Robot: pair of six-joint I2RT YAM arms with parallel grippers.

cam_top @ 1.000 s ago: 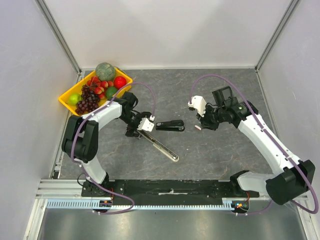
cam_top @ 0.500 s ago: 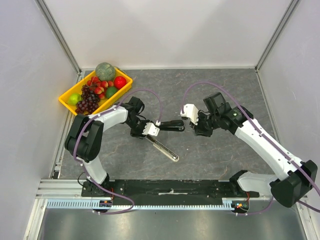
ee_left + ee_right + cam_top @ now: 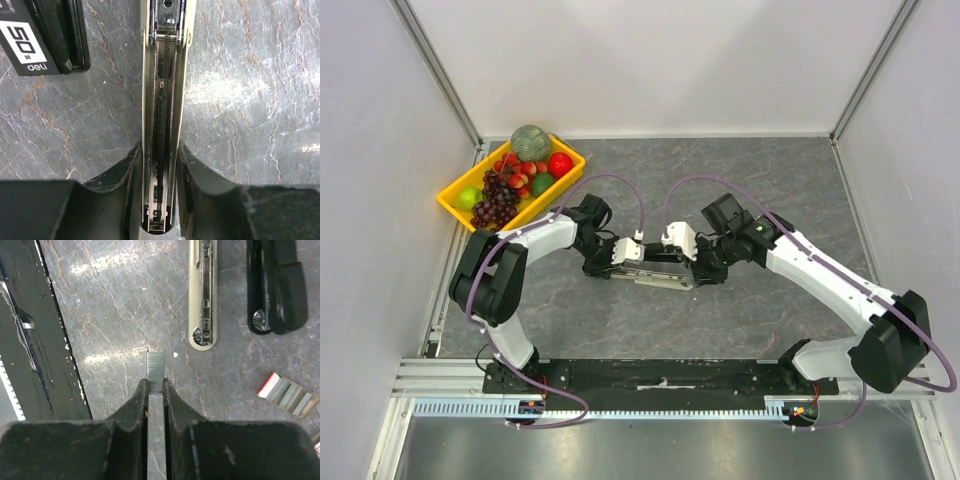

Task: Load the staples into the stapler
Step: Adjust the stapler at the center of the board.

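- The left gripper (image 3: 159, 150) is drawn in narrow, both fingers pressed against the sides of the stapler (image 3: 162, 75), clamping its open metal rail with the spring showing.
- A separate black stapler (image 3: 60, 30) lies flat beside the rail.
- The right gripper (image 3: 155, 382) is pinched tight on the staples (image 3: 155, 367), a short grey strip poking past the fingertips near the rail's rounded end.
- The staple box (image 3: 287, 396) sits on the table off to the side.

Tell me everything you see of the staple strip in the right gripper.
The short grey metal staple strip is finely ribbed, flat and straight. The right gripper is shut on its near end, so most of it juts forward past the fingertips, over the grey marbled table. The stapler's open metal rail lies farther ahead, not touching it.
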